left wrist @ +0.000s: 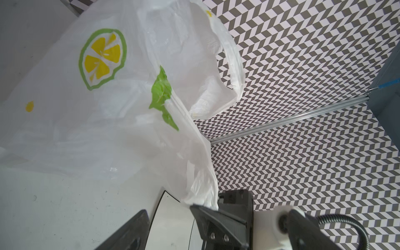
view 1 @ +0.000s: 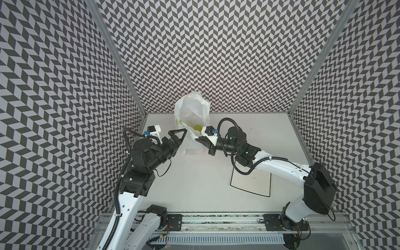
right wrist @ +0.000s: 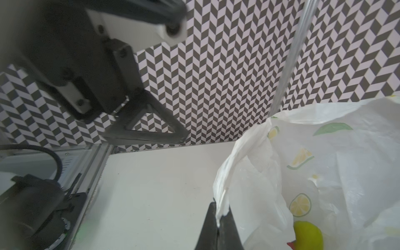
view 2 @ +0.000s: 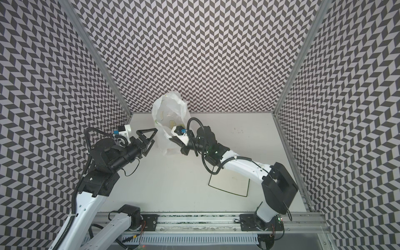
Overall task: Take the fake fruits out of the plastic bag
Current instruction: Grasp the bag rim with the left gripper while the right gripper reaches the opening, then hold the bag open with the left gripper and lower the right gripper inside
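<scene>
The plastic bag point(view 1: 190, 112) stands at the tabletop's point(view 1: 259, 134) far edge: thin, light, slippery film, likely to collapse. The right pincer point(right wrist: 219, 216) pinches its rim; the left pincer point(view 1: 183, 139) gapes wide beside it. 1 green fruit point(right wrist: 307, 236) inside looks glossy; grip its middle.

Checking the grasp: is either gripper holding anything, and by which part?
Right gripper pinches the thin white lemon-printed plastic bag by its bunched top edge; left gripper, open, holds nothing.
</scene>
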{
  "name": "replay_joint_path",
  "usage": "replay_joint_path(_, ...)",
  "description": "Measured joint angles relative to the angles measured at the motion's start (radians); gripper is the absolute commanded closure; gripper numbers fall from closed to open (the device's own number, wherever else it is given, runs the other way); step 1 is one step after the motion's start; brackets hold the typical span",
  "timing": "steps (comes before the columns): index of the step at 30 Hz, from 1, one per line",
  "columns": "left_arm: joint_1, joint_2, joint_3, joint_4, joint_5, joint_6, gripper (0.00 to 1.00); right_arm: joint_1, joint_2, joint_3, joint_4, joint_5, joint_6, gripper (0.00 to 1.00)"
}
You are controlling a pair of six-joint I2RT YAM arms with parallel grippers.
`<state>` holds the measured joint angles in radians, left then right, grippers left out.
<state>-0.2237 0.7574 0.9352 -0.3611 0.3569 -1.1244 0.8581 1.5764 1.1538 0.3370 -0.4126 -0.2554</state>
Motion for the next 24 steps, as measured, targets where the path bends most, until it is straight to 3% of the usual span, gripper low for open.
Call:
replay_joint_path(7,-0.025,0.042,-0.014,-0.043,-0.043,-0.017,0.08,0.108,-0.064,-0.102,-0.005,0.085,-0.07,0.97)
replay_joint_path(16,-0.088,0.048,-0.064,-0.085,-0.109,0.002,0.42,0.188,-0.068,-0.138,-0.031,0.147,-0.124,0.97)
replay_joint_path(19,-0.121,0.048,-0.074,-0.109,-0.139,0.021,0.6,0.193,-0.068,-0.138,-0.031,0.154,-0.126,0.95)
replay_joint_path(20,-0.134,0.048,-0.077,-0.121,-0.152,0.026,0.68,0.194,-0.068,-0.139,-0.031,0.155,-0.126,0.89)
replay_joint_path(22,-0.151,0.048,-0.081,-0.133,-0.168,0.048,0.79,0.194,-0.068,-0.141,-0.031,0.158,-0.115,0.64)
replay_joint_path(24,-0.166,0.048,-0.084,-0.147,-0.187,0.073,0.87,0.194,-0.075,-0.142,-0.04,0.173,-0.086,0.54)
